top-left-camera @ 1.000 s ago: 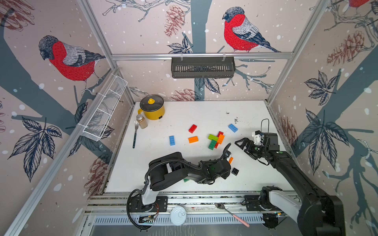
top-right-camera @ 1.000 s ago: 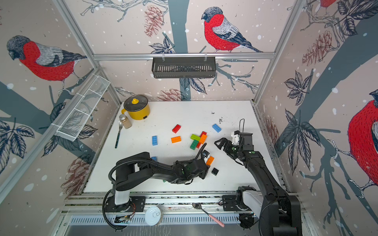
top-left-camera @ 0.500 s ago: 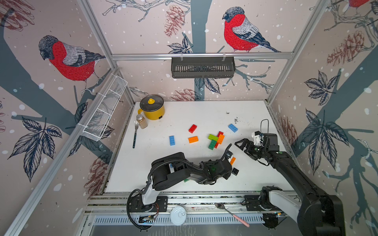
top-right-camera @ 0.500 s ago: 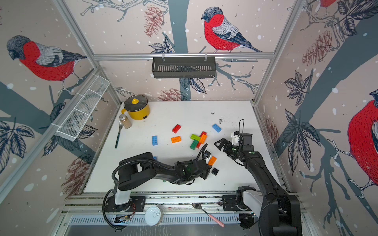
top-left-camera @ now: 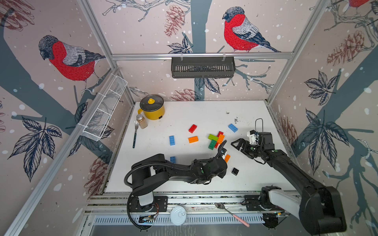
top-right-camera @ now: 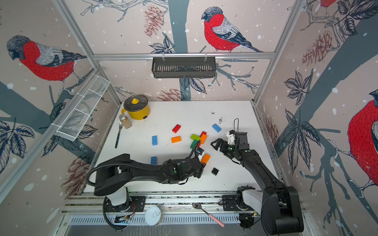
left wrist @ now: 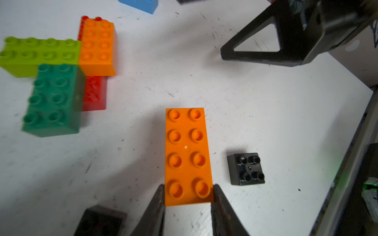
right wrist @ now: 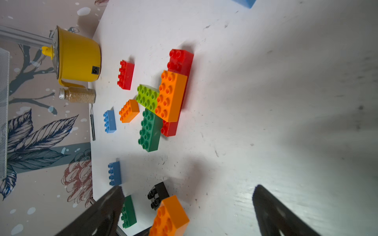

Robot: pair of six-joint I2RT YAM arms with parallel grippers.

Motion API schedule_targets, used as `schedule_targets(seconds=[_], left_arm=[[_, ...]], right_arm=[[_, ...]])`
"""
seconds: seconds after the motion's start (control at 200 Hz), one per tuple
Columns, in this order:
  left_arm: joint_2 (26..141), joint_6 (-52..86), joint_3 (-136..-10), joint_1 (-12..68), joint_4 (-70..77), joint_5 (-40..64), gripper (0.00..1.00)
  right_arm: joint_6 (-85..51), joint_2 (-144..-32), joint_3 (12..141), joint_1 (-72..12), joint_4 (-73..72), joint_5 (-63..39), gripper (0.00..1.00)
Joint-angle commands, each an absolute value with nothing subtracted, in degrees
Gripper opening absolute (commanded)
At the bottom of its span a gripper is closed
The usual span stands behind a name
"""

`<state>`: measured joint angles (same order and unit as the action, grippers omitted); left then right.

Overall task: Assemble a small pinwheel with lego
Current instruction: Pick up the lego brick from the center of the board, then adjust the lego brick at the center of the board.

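**Left jaws:** closed on one short end of an orange brick (left wrist: 187, 155), pressing its two long sides. The brick is held up off the worktop near a black square (left wrist: 246, 169), between the worktop's (top-left-camera: 184, 114) front edge and the partly built pinwheel (top-left-camera: 215, 140).

**Pinwheel:** lime, dark green, orange and red bricks joined together, set between the worktop's centre and its right edge.

**Right jaws:** spread wide, holding nothing, near the right edge beside the pinwheel.

**Loose pieces:** a red brick (top-left-camera: 192, 128), a second orange brick (top-left-camera: 193, 139) and a blue brick (top-left-camera: 172, 140) lie on the pinwheel's left-edge side.
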<state>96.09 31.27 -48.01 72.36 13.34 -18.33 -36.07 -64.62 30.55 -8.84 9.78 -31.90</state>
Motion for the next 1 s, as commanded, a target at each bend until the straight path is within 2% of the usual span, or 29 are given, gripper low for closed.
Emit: schedule_targets(seconds=[0.0,0.06,0.15,0.27,0.345,0.405,0.805,0.995], left_arm=[[90.3,35.3,-44.4,71.0,7.4,-21.3,0.17],[86.4,36.6,-42.0,69.9,5.1,-21.5,0.17],[80.7,38.6,-38.4,68.0,2.5,-21.8,0.16],[74.9,40.7,-35.3,65.1,-1.1,-23.0,0.16],[72.4,40.6,-34.3,64.1,-2.2,-23.5,0.16],[70.8,40.4,-33.7,63.6,-2.3,-23.9,0.16],[67.7,39.6,-32.1,61.4,-1.7,-24.5,0.17],[65.5,39.3,-30.6,60.5,-1.7,-24.2,0.17]], right_arm=[[-36.7,-66.4,31.0,-12.4,6.7,-27.2,1.00],[-36.5,-67.9,30.8,-14.2,5.9,-25.3,0.97],[-36.0,-70.1,31.5,-17.3,6.2,-20.6,0.87],[-37.1,-74.8,32.6,-21.4,4.1,-18.1,0.60],[-38.5,-77.7,33.6,-23.5,2.7,-16.3,0.47],[-39.4,-79.6,34.5,-24.9,2.0,-14.1,0.40],[-43.8,-90.4,43.6,-34.4,1.4,-5.4,0.18],[-45.0,-94.3,47.4,-37.4,2.5,-4.8,0.17]])
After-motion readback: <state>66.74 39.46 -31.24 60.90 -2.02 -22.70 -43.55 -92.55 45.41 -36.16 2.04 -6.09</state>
